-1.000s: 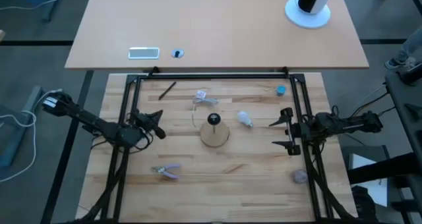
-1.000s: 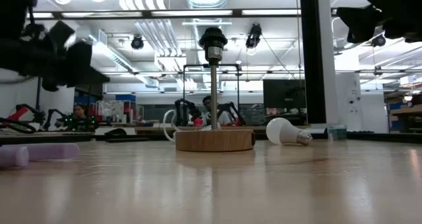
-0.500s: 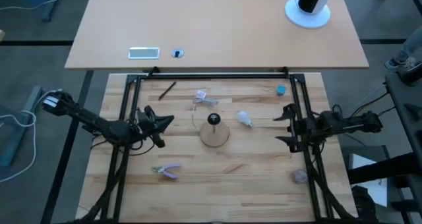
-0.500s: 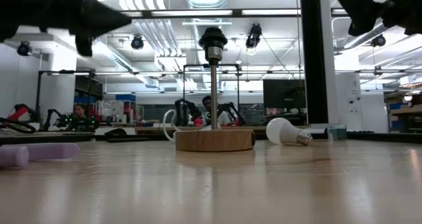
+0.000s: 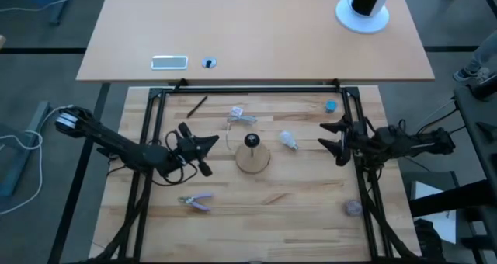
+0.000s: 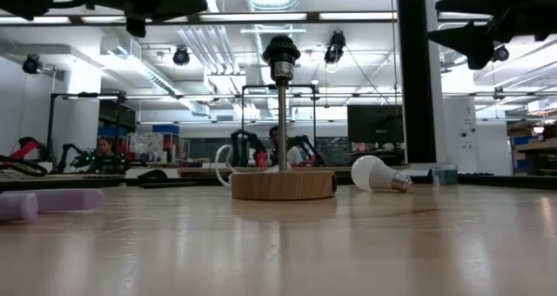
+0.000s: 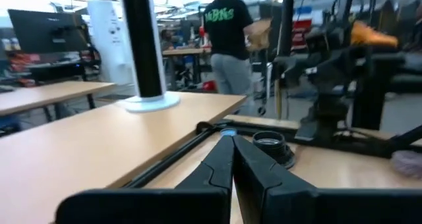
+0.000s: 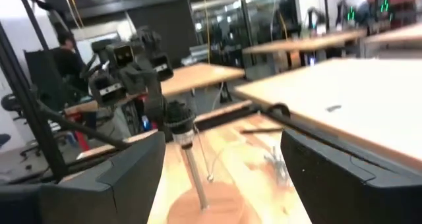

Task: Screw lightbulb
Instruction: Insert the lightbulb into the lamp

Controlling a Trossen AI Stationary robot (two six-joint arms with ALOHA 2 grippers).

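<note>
The white frosted lightbulb [image 5: 289, 140] lies on its side on the table, just right of the lamp; it also shows in the low view [image 6: 379, 173]. The lamp stands upright: a round wooden disc [image 5: 252, 158] with a thin stem and a black socket [image 6: 281, 52], also in the right wrist view [image 8: 178, 118]. My left gripper [image 5: 214, 141] is shut and empty, raised, left of the lamp [image 7: 232, 145]. My right gripper [image 5: 326, 137] is open and empty, raised, right of the bulb [image 8: 223, 148].
Purple-handled pliers [image 5: 196, 202] lie near left. A greyish-purple ball [image 5: 353, 208] lies near right. A bundled pale cable with a white tag, a black pen [image 5: 196, 105] and a small blue cap [image 5: 331, 106] lie toward the far edge. Black frame rails [image 5: 248, 89] border the work area.
My left gripper has risen and gone toward the table's right, toward the lamp. My right gripper has gone toward the far edge and a little left, toward the bulb, and has turned. The bulb and lamp have stayed still.
</note>
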